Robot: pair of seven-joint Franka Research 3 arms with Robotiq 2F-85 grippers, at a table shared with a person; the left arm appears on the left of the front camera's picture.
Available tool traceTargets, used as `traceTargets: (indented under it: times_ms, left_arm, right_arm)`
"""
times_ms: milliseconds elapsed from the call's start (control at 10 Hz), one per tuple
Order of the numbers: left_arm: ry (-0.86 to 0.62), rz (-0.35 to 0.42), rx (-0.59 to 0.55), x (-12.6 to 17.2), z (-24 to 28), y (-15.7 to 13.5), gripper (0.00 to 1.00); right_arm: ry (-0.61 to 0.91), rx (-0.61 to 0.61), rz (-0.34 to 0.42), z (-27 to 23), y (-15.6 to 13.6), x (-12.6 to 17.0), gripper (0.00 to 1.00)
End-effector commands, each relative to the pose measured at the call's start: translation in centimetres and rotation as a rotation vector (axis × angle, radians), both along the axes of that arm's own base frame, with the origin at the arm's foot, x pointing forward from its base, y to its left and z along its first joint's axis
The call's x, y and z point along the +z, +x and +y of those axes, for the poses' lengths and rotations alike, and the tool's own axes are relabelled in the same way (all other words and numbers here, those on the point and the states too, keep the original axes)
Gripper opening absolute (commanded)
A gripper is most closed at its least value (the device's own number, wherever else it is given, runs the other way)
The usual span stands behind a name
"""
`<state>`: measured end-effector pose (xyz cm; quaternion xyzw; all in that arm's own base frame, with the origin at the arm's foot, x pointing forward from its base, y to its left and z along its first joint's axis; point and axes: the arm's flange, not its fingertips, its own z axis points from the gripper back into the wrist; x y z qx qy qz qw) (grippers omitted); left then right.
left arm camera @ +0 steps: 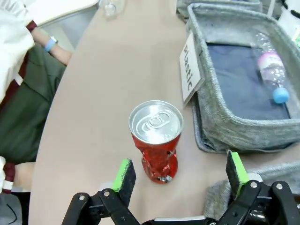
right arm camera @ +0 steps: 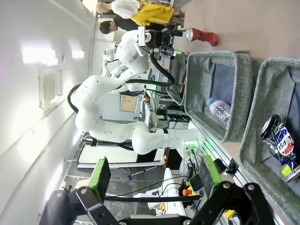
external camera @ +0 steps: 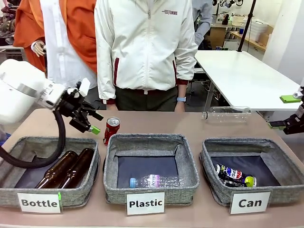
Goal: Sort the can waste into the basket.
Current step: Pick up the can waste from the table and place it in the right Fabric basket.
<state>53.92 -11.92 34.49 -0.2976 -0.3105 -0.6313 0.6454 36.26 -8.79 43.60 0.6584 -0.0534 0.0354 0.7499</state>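
The left tool (left arm camera: 180,172) is spread wide, just beside the red can (left arm camera: 155,140). The can stands on the desk (left arm camera: 93,117) beside the Plastic basket (left arm camera: 215,131). It looks light, thin and dented, so squeeze its sides gently.

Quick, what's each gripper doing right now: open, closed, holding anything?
Left gripper: open, holding nothing; the red can stands just ahead of it.
Right gripper: open, holding nothing.

Right gripper (right arm camera: 155,174): seen with fingers spread wide.
Crushed can (right arm camera: 280,143): laid inside the basket (right arm camera: 257,112).
Red can (right arm camera: 202,36): stood on table (right arm camera: 255,18).
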Motion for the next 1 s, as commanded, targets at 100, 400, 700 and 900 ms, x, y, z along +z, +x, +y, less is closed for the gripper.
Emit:
traceTargets:
  times_ms: [100, 400, 700, 900]
  left_arm:
    - [0.016, 0.000, 0.065, -1.8, -0.8, 2.3, 1.00]
    - [0.020, 0.005, 0.064, -3.2, -1.4, 3.1, 1.00]
    - [0.026, 0.033, 0.072, -4.9, -2.0, 3.7, 1.00]
    - [0.006, 0.026, 0.077, -5.1, -2.5, 3.8, 1.00]
  right_arm:
    - [0.001, 0.011, -0.015, -0.3, 0.1, 0.2, 1.00]
    - [0.001, 0.011, -0.015, -0.3, 0.1, 0.2, 1.00]
    - [0.001, 0.011, -0.015, -0.3, 0.1, 0.2, 1.00]
    - [0.001, 0.011, -0.015, -0.3, 0.1, 0.2, 1.00]
